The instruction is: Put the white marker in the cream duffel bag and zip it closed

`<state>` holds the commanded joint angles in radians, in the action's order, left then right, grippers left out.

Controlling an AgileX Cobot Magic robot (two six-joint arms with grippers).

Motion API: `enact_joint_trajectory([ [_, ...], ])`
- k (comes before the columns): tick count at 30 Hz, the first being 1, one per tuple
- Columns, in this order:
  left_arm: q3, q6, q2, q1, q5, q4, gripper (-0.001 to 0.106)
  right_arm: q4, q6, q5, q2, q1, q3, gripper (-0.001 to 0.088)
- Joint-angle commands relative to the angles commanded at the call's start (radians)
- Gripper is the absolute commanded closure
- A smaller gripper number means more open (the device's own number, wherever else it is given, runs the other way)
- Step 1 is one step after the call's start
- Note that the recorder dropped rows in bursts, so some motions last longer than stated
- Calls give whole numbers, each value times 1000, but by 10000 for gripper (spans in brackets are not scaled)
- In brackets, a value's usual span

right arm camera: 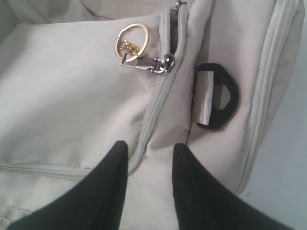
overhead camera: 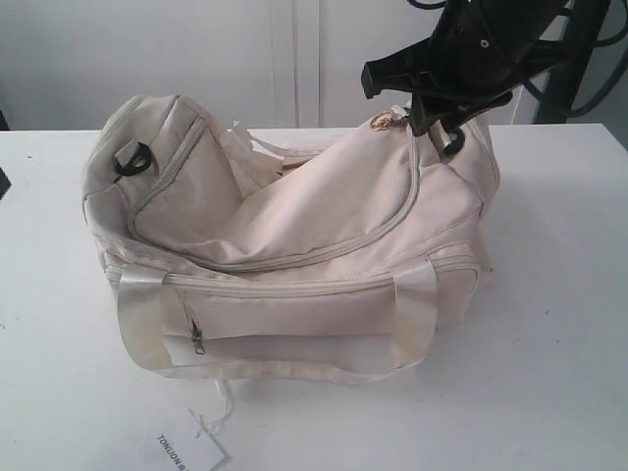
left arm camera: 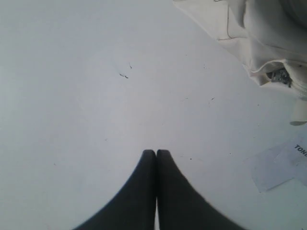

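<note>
The cream duffel bag (overhead camera: 294, 226) lies slumped on its side in the middle of the white table (overhead camera: 549, 373), its curved top zipper (right arm camera: 153, 105) facing up and drawn shut along the length that shows. The right gripper (right arm camera: 149, 146) hangs over the bag's right end, its fingers (right arm camera: 112, 177) apart on either side of the zipper line and clamped on nothing. The left gripper (left arm camera: 156, 154) sits high over bare table just beside the bag, fingers pressed together and empty. A shiny strap handle (overhead camera: 137, 324) droops at the front. A paper tag (overhead camera: 191, 451) lies on the table near it. A black buckle (right arm camera: 220, 103) sits beside the zipper, near the gold ring pull (right arm camera: 132, 40), which rests flat on the fabric.
</note>
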<state>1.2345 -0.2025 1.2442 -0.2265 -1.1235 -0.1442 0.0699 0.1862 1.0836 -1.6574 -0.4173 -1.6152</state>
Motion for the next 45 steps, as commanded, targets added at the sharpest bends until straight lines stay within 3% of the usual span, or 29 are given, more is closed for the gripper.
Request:
enact_joint_trajectory([
  [2,0,37,0,36,-4,42,1053,0,-5,16,0,0,0,688],
  [4,0,41,0,58,-5,47,1053,-14,-34,29,2,0,0,869],
  [8,0,44,0,86,-5,50,1053,-26,-81,69,25,5,0,868],
  [17,0,13,0,86,43,50,1053,-121,-81,138,111,191,0,868],
  [21,-40,-52,-44,86,140,53,1053,-99,-71,138,171,211,20,868],
  [31,-191,-53,-231,86,237,20,1053,-19,-25,74,389,211,263,868],
  [37,-240,-53,-312,86,242,18,1053,30,0,9,515,211,406,868],
  [45,-245,-53,-325,86,237,1,1053,56,2,-79,684,211,623,868],
])
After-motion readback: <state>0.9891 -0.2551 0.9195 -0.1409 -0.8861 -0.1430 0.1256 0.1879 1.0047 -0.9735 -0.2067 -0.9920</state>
